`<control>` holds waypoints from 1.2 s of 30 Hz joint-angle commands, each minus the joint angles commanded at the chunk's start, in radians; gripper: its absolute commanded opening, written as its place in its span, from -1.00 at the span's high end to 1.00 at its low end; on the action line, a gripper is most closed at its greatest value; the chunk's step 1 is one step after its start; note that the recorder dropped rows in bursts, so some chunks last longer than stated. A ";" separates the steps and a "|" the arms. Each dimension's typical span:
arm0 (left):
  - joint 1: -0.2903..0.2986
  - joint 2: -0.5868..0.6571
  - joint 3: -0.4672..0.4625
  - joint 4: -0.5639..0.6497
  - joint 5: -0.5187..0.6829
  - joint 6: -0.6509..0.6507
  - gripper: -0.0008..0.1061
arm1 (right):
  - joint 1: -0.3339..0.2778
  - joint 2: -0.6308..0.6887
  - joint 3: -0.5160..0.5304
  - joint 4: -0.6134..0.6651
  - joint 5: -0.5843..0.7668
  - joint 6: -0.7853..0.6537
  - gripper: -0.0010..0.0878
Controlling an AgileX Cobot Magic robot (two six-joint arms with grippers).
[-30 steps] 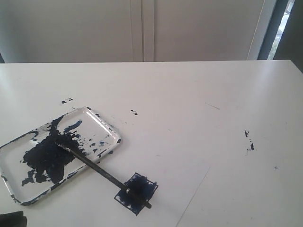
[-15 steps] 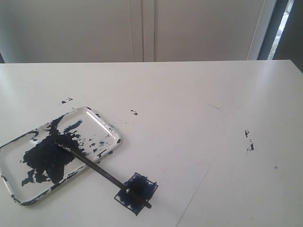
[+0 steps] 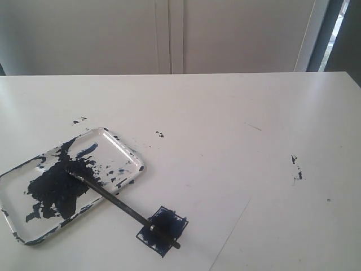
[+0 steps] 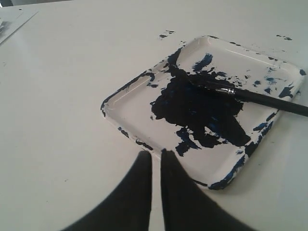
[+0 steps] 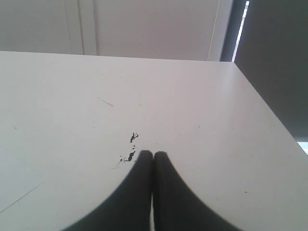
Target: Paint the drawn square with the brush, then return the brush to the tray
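While clenched empty, tapered left fingers (image 4: 137,192), right fingers (image 5: 137,192); slim black brush (image 3: 118,204) across glossy paint-smeared tray (image 3: 127,148).

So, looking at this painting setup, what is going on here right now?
Nothing is being handled. The drawn square is filled in dark blue. The brush lies with its bristles in the tray and its handle reaching out across the square. The left fingers are shut and empty near the tray. The right fingers are shut over the table, away from the brush.

White table (image 3: 225,113); scattered dark paint specks (image 3: 296,169); pale wall panels (image 3: 169,34) behind.
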 joint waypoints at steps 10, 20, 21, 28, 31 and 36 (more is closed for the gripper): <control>0.000 0.000 0.000 0.000 -0.009 0.000 0.72 | 0.000 0.000 0.000 0.000 0.000 0.000 0.98; 0.000 0.000 0.000 0.000 -0.021 0.000 0.72 | 0.000 0.000 0.000 -0.001 0.072 0.000 0.98; 0.000 0.000 0.000 0.000 -0.021 0.000 0.72 | 0.000 0.000 0.000 -0.003 0.072 0.000 0.98; 0.005 0.000 0.000 0.000 -0.036 0.000 0.72 | 0.000 0.000 0.000 -0.003 0.070 0.000 0.98; 0.031 0.000 0.000 0.000 -0.036 0.000 0.72 | 0.000 0.000 0.000 -0.003 0.070 0.000 0.98; 0.083 0.000 0.000 0.000 -0.036 0.000 0.72 | 0.000 0.000 0.000 0.000 0.071 0.000 0.98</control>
